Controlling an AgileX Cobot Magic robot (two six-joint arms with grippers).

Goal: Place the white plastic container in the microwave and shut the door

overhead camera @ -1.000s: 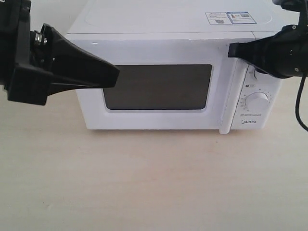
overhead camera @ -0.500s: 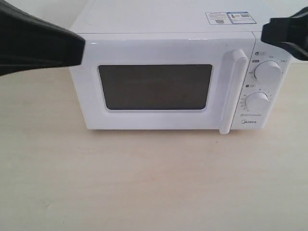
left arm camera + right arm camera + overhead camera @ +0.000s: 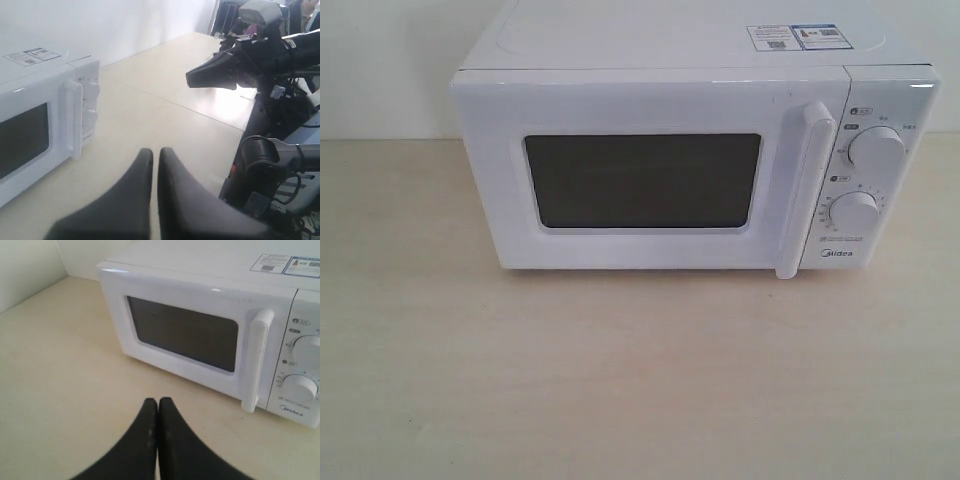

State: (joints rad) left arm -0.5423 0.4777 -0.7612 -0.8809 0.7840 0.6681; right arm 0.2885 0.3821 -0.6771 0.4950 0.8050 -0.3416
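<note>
The white microwave [image 3: 690, 160] stands at the back of the table, its door [image 3: 645, 180] shut, the bar handle [image 3: 805, 190] upright beside two round dials [image 3: 877, 148]. No white plastic container shows in any view. Neither gripper appears in the exterior view. In the left wrist view my left gripper [image 3: 155, 153] is shut and empty, held over the table away from the microwave [image 3: 40, 110]. In the right wrist view my right gripper [image 3: 158, 402] is shut and empty, in front of the microwave's door [image 3: 182, 335].
The light wooden table [image 3: 620, 380] stretches in front of the microwave. In the left wrist view the other black arm [image 3: 235, 65] and the robot's base with cables [image 3: 280, 165] stand at the table's near side.
Both arms have pulled back out of the exterior view, the left one leftward and the right one rightward. The microwave door stays shut.
</note>
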